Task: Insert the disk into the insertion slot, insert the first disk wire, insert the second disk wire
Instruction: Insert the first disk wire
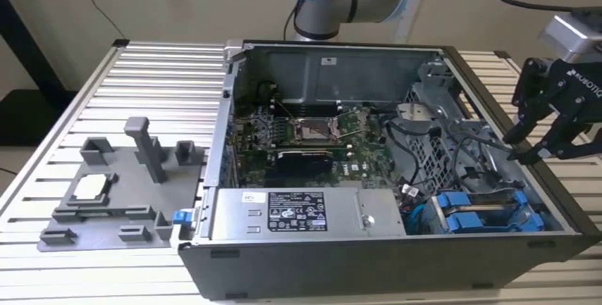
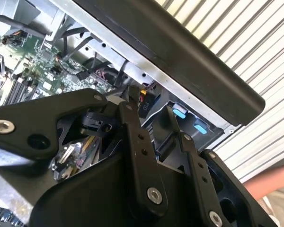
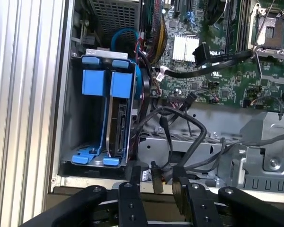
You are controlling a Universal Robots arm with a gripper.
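The disk point(image 3: 117, 127) stands on edge, fully seated in the insertion slot point(image 3: 75, 118). The slot is a rectangular bay of grey sheet metal in the near corner of the case, on the exterior view's right. The disk's bright blue frame point(image 3: 121, 84) caps its end, beside a second blue frame. Black wires point(image 3: 182, 124) lie looped just beside the slot. Whether any reaches the disk cannot be told.

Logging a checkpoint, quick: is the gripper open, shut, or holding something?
Gripper: open. Its fingers stand apart on either side of a dark cable connector, with gaps on both sides, so it is not clamped.
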